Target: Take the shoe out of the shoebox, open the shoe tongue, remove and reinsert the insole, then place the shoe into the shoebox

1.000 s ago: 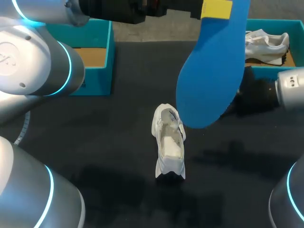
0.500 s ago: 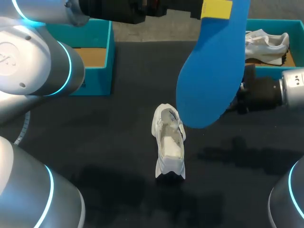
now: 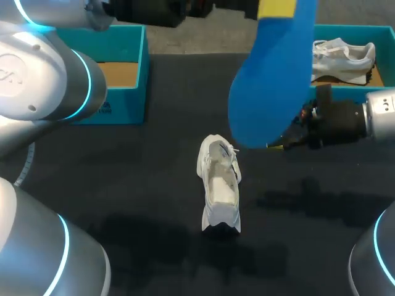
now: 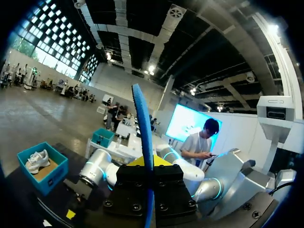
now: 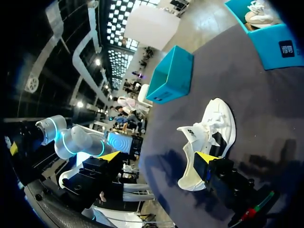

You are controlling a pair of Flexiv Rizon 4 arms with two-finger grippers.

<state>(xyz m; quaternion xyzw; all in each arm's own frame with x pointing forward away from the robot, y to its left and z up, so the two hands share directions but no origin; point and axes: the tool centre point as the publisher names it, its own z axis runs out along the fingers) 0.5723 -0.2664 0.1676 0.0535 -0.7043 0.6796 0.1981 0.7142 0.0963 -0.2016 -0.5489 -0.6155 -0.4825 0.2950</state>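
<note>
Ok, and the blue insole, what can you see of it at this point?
The flat blue foam-looking insole is out of the shoe, held in the air above the black table. The left end effector is clamped around its middle, a yellow fingertip flat against it, and the rounded toe end hangs lowest. In the left wrist view it shows edge-on, thin and slightly curved. It hangs clear of the white shoe on the table.

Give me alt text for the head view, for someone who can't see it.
The left gripper holds a blue insole up above a black table, where a white shoe rests. The right gripper is beside the insole's lower end. At the back stand a left shoebox and a right shoebox, both teal, the right one holding a second shoe.
</note>
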